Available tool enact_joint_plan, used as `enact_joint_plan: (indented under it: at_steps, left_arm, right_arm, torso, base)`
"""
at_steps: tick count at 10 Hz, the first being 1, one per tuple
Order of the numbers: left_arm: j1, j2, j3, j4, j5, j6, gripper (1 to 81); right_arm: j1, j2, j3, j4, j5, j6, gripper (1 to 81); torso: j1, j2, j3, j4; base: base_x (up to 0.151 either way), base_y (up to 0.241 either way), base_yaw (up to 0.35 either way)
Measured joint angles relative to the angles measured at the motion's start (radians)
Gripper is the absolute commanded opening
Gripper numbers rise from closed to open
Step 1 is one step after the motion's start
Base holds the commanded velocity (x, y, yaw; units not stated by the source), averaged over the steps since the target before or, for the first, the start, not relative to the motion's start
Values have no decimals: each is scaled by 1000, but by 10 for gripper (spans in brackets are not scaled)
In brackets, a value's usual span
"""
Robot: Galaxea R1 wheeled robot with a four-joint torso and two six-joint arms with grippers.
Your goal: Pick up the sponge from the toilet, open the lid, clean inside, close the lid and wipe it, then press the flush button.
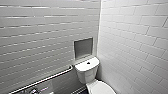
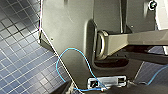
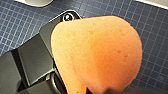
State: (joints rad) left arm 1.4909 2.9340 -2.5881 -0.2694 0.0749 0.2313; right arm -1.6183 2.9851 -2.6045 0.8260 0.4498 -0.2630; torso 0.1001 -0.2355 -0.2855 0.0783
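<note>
The white toilet [image 1: 87, 68] stands in the corner in the head view, its boxy tank carrying a dark flush button [image 1: 88, 63]. Below the tank the glossy oval lid [image 1: 101, 88] lies down over the bowl. The orange sponge [image 3: 100, 55] looms large and bent in the right wrist view, above dark blue floor tiles. My right gripper [image 3: 95, 90] is shut on the sponge's near end. In the left wrist view my left gripper [image 2: 100, 91] is open with nothing in it, close to the robot's grey body.
White tiled walls meet behind the toilet. A metal grab bar [image 1: 42, 80] runs along the left wall, with a recessed steel panel [image 1: 83, 47] above the tank. A thin blue cable [image 2: 75, 53] loops over the robot's body. The floor [image 2: 20, 62] is small dark blue tiles.
</note>
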Motion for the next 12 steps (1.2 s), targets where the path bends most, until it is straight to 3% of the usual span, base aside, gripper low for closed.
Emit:
enact_joint_plan:
  at_steps: [2,3,5,6,8,10,12]
  left_arm:
    - [0,5,0,0,0,0,811]
    - [0,8,0,0,0,0,811]
    - [0,8,0,0,0,0,811]
    - [-2,8,0,0,1,0,811]
    - [-18,6,2,0,3,0,811]
    - [-24,-24,55,0,2,0,811]
    - [-20,-73,147,0,-11,0,811]
  right_arm:
    - [0,28,-62,-151,-125,81,10]
    - [0,48,-119,-269,-187,166,10]
    - [7,57,-225,-502,-215,304,10]
    - [20,58,-251,-566,-219,344,10]
    - [56,71,-247,-679,-319,408,10]
    - [61,64,-157,-717,-378,423,10]
    - [62,1,-8,-736,-381,430,10]
  torso:
    - [0,0,0,0]
    - [0,0,0,0]
    - [0,0,0,0]
    - [0,0,0,0]
    - [0,0,0,0]
    - [0,0,0,0]
    - [0,0,0,0]
  base:
    - [0,0,0]
    - [0,0,0]
    - [0,0,0]
    - [0,0,0]
    - [0,0,0]
    - [0,0,0]
    - [0,0,0]
